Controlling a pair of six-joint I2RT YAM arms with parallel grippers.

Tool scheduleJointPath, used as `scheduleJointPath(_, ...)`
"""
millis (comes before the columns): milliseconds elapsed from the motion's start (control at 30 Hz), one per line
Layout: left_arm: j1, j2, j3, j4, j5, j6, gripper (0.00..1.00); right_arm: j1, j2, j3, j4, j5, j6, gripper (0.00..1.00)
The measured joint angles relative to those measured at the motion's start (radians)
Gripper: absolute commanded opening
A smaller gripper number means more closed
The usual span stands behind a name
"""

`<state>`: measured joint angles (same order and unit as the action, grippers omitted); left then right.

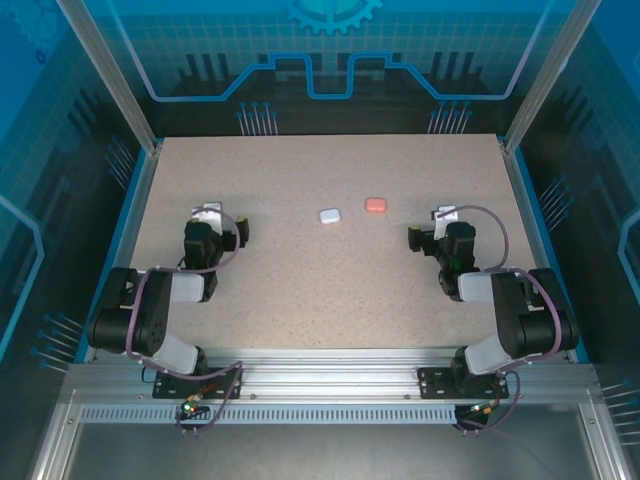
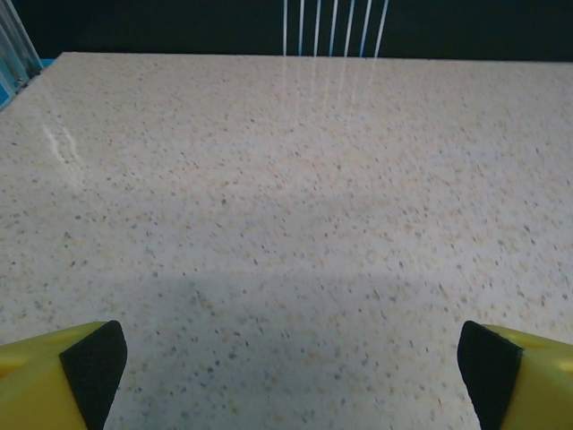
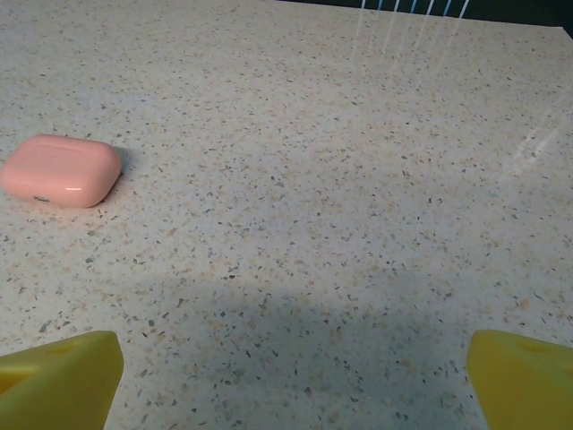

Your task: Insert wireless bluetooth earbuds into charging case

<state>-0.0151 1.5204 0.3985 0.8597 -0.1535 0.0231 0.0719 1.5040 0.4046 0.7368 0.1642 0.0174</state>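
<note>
Pink case near white case, left tool and right tool spread, empty

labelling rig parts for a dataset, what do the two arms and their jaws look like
Both the left arm and right arm are chunky black joints with light grey links, each trailed by a looping mauve-grey cable. The jaws are yellow; the left pair shows black pads.

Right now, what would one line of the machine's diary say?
left tool open, empty | right tool open, empty | white case, pink case on table, apart, untouched
</note>
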Motion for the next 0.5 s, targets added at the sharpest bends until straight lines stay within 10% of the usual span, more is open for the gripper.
scheduleJointPath(500,0.002,0.000,0.001,-0.048,0.032,-0.024,0.99,-0.001,0.000,0.003,-0.001,-0.046,0.000,1.00)
